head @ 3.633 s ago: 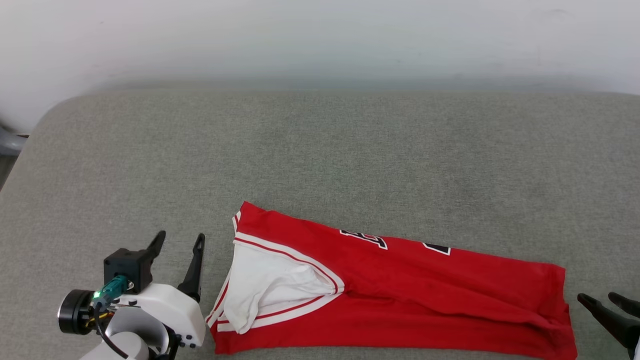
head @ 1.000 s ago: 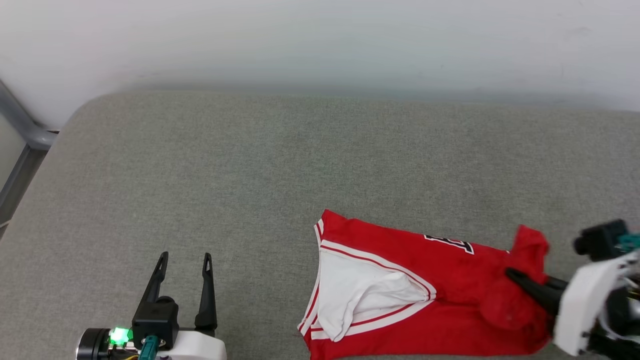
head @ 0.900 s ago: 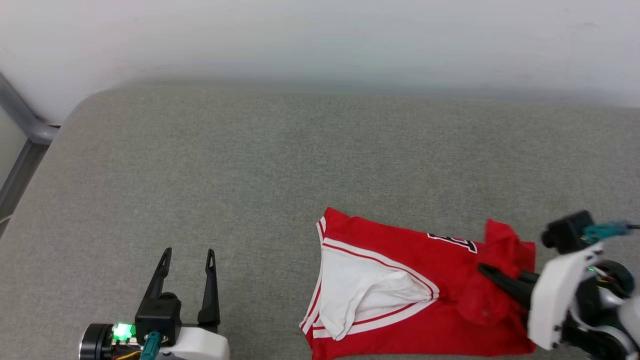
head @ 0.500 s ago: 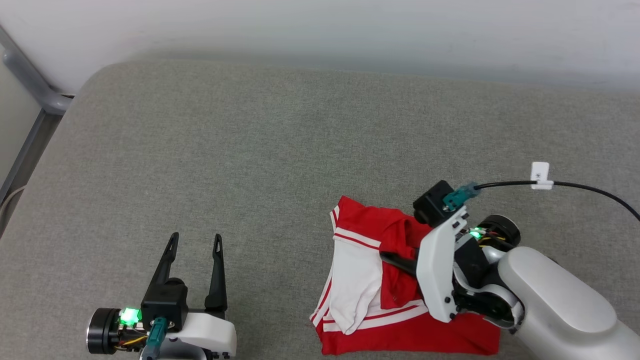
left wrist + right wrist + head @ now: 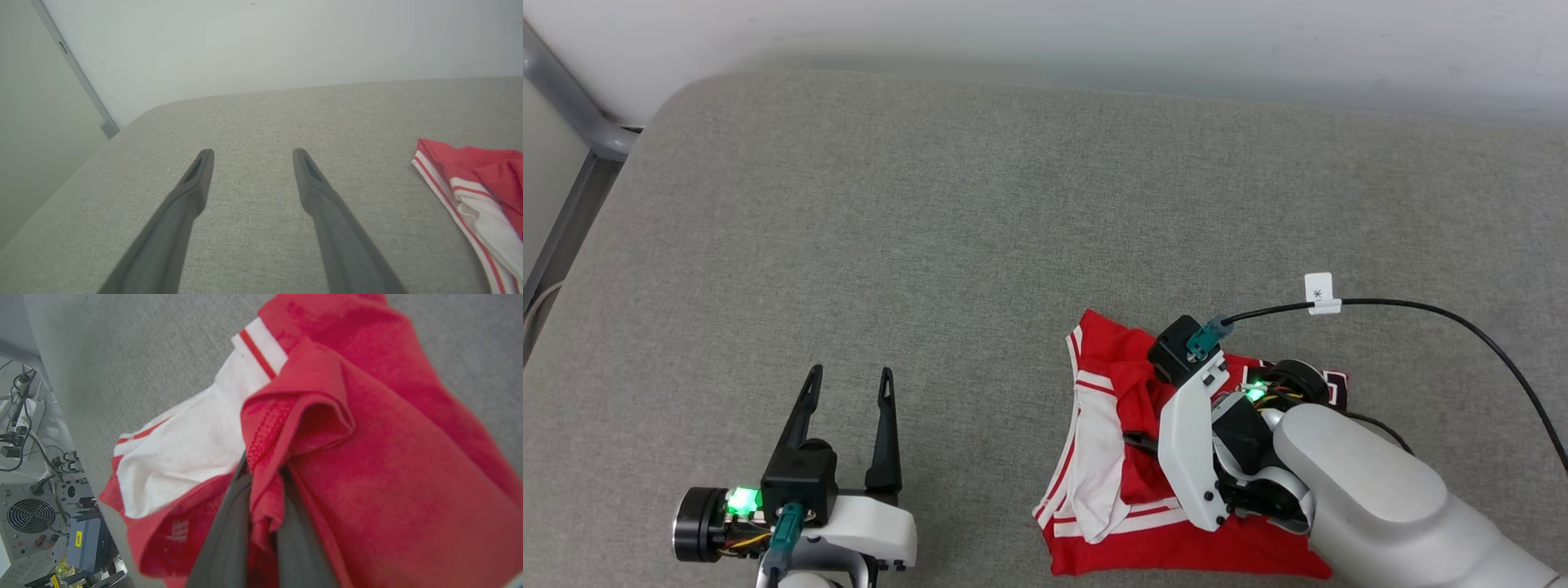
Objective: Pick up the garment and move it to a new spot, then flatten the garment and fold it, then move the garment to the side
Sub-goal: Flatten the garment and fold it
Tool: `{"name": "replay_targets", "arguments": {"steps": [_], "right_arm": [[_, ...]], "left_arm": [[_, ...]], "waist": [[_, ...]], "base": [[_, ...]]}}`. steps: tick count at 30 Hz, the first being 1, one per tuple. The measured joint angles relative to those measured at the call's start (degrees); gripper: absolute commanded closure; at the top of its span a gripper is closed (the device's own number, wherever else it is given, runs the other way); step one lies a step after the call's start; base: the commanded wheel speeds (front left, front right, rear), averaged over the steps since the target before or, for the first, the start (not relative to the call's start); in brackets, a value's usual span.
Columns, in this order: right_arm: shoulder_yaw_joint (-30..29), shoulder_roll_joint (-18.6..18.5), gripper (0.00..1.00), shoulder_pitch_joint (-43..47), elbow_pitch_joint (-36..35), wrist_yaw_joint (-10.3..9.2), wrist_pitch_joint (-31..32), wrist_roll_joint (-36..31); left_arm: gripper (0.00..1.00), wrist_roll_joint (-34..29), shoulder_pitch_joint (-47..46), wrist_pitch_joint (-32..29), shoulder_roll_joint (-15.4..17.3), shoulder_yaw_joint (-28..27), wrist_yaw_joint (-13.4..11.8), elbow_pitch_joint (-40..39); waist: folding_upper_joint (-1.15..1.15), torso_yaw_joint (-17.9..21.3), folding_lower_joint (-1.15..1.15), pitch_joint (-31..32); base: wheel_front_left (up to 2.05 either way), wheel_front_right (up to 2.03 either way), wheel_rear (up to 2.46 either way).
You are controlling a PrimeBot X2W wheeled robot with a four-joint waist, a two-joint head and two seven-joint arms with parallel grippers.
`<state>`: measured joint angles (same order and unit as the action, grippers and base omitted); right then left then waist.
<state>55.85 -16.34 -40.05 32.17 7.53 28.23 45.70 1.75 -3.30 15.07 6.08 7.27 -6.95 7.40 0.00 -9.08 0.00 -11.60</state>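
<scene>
On woven grey cushion [image 5: 931, 245], bunched garment [image 5: 1131, 392].

The right gripper [image 5: 1137, 442], earlier open and clear of the garment's far end, now pinches a bunch of red hem [image 5: 294, 412] between closed fingers. It is swung across, so that its pale forearm [image 5: 1372, 490] lies over the cloth. The garment [image 5: 1119, 376] is no longer a long flat strip. Its hem end is doubled over and heaped at the gripper's tips, against the white sleeve [image 5: 1094, 465]. The lettering [image 5: 1334, 384] now peeks out behind the wrist, seemingly turned over. The head camera has swung, bringing a grey frame post [image 5: 580, 114] into view.
</scene>
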Motion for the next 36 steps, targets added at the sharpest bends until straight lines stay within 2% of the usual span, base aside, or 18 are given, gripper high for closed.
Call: {"name": "replay_targets", "arguments": {"steps": [3,4,5,6,11,15,18,22,28,36], "right_arm": [[1.04,0.59,1.0,-0.35,2.01,0.02,-2.6,0.1],[1.46,0.63,0.87,-0.45,2.14,0.02,-3.63,0.21],[1.7,0.63,0.47,-0.46,2.15,0.02,-4.86,0.21],[1.78,0.6,0.0,-0.5,1.99,0.02,-6.39,0.21],[1.91,-2.42,0.0,-0.56,-1.16,0.0,-12.62,0.14],[-0.54,-5.39,0.0,0.32,-4.94,-0.01,-18.38,-1.12],[-4.86,-7.43,0.0,2.27,-6.82,-0.01,-23.58,-3.44],[-13.22,-8.35,0.0,5.8,-7.98,-0.01,-30.72,-9.59],[-29.44,-6.05,0.0,13.6,-9.25,-0.01,-39.34,-19.25],[-47.36,0.98,0.0,24.99,-16.79,-0.02,-42.33,-31.22]], "left_arm": [[0.0,-0.05,-0.19,0.0,-0.18,0.0,0.15,0.21],[0.0,-0.08,-0.19,0.0,-0.18,-0.02,0.15,0.3],[0.0,-0.09,-0.19,0.0,-0.16,-0.02,0.16,0.36],[0.0,-0.11,-0.17,0.0,-0.16,-0.04,0.18,0.46],[0.0,-0.24,0.96,0.0,0.08,-0.33,0.23,0.68],[0.0,-0.32,1.86,0.0,0.31,-0.52,0.23,0.42],[0.0,-0.49,2.33,0.0,0.49,-0.55,0.25,0.24],[0.0,-0.51,3.1,0.0,0.73,-0.64,0.35,0.03],[0.0,-0.51,4.16,0.01,0.99,-0.69,0.38,-0.2],[0.0,-0.43,5.7,0.01,1.27,-0.74,0.45,-0.77]], "waist": [[0.0,0.18,0.0,0.19],[0.0,0.31,0.0,0.39],[0.0,0.43,0.0,0.62],[0.0,0.54,0.0,0.92],[0.0,1.55,0.0,2.76],[0.0,2.62,0.0,4.32],[0.0,3.62,0.0,5.31],[0.0,5.06,0.0,6.43],[0.0,6.94,0.0,8.02],[0.0,8.61,0.0,10.04]], "base": [[0.0,0.0,0.0],[0.0,0.0,0.0],[0.0,0.0,0.0],[0.0,0.0,0.0],[0.0,0.0,0.0],[0.0,0.0,0.0],[0.0,0.0,0.0],[0.0,0.0,0.0],[0.0,0.0,0.0],[0.0,0.0,0.0]]}}
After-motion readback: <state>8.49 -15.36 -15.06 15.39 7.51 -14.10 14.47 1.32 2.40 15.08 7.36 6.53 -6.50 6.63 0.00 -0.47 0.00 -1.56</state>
